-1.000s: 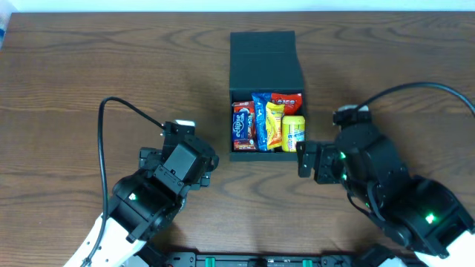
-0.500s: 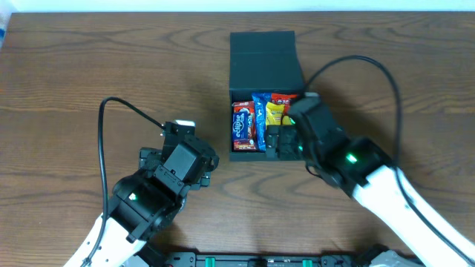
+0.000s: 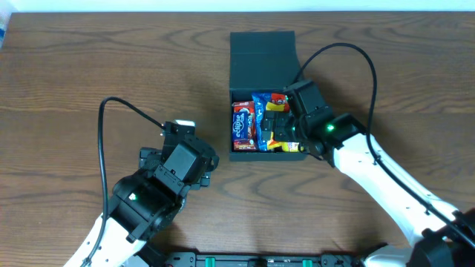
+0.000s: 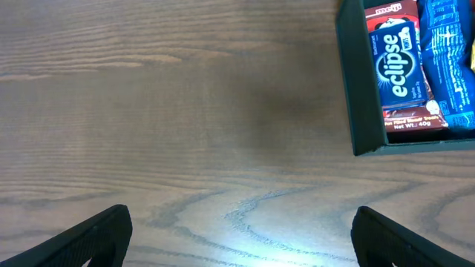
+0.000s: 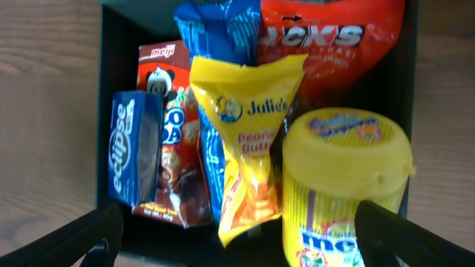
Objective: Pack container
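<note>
Surface: brown wood-grain surface (image 3: 74,74), pretty plain, with a pale strip along the far edge.
Container: the dark teal-black matte rigid rectangular container (image 3: 263,63) sits far-middle on the surface. Its flap lid is swung open to the far side and snacks are packed lying flat inside.
Inside, left: a blue eclipse mint box (image 5: 133,156) sits against the left wall, with a red meiji packet (image 5: 174,148) touching it.
Inside, middle: a blue crinkly packet (image 5: 219,30), with a yellow Julie's peanut packet (image 5: 249,148) in front of it.
Inside, right: a red-orange bag (image 5: 334,44) at the back and a yellow plastic tub with a yellow lid (image 5: 345,185) nearer me.
My right jaws: directly over the container's right half, spread wide and gripping nothing. The black fingertips (image 5: 96,237) sit at the bottom corners of my wrist view, and the tub shows between them.
My left jaws: over bare wood, left of the container and nearer than it, well apart. They're wide too, and empty.
Left wrist view: only catches the container's corner with the eclipse box.
</note>
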`<state>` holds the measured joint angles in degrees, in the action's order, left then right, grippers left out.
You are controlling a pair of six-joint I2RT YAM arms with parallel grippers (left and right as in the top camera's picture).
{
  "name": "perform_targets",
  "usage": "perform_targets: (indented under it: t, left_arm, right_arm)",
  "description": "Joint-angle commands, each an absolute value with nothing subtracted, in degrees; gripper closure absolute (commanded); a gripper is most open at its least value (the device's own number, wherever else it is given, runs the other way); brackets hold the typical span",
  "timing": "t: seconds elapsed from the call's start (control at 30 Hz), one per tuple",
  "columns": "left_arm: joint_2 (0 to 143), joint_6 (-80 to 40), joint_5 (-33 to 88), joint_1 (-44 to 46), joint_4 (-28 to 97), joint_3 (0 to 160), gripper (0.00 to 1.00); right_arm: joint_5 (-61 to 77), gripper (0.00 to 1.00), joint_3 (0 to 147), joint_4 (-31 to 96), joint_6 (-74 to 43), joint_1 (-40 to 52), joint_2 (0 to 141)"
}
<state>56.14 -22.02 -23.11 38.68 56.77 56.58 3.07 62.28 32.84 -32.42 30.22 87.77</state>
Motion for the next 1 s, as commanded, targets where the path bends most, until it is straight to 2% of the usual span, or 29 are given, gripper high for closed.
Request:
perform_targets:
  t: [0.0,0.63,0.83,0.97]
  left_arm:
    - [56.2,-21.4,-23.9,38.5,57.0,56.3,0.05]
    - [56.2,-21.4,-23.9,38.5,57.0,56.3,0.05]
    - [56.2,-21.4,-23.9,38.5,57.0,56.3,0.05]
    - [56.2,-21.4,-23.9,38.5,57.0,56.3,0.05]
  right_arm:
    - [3.5,0.01,62.1,32.2,-31.0,29.6,88.7]
    - [3.5,0.01,62.1,28.9,-31.1,29.2,94.8]
    - [3.5,0.01,62.9,29.6,-31.6,29.3,90.5]
    - [3.2,0.01,62.9,31.2,-31.6,29.4,82.0]
